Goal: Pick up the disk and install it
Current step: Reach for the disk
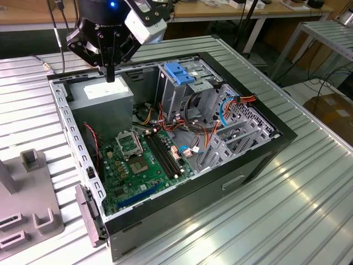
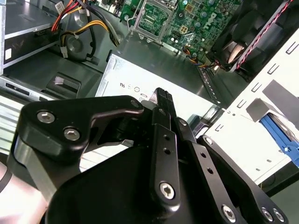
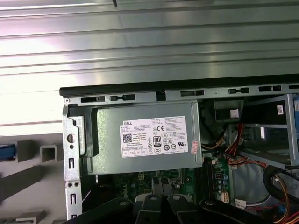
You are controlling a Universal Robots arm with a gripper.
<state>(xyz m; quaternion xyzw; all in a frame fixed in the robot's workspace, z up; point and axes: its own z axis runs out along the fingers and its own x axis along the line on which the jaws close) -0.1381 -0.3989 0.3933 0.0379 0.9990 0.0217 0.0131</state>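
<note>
Motherboard (image 1: pixel 135 163): green. Power supply (image 3: pixel 140 140): grey, with a white sticker. Drive cage tab (image 1: pixel 179 73): blue. Gripper (image 1: pixel 110 76): black. Table (image 1: pixel 298 182): silver, ribbed. Cables (image 1: pixel 242 100): red, orange.

Open computer case (image 1: pixel 251 165) lies on ribbed metal worktop (image 1: pixel 309 210). Inside: grey power supply (image 1: pixel 105 102) with white sticker, green motherboard (image 1: pixel 138 165), metal drive cage (image 1: pixel 176 96) with blue tab (image 1: pixel 177 73). Grey fixture (image 1: pixel 27 215) stands beside the case, at the exterior view's left.

A silvery ribbed metal table (image 1: pixel 309 182) carries 2 things: an open black desktop computer case (image 1: pixel 182 212) (lying on its side, innards up) and, at the exterior view's left, a grey slotted plastic fixture (image 1: pixel 27 212) nearby.
</note>
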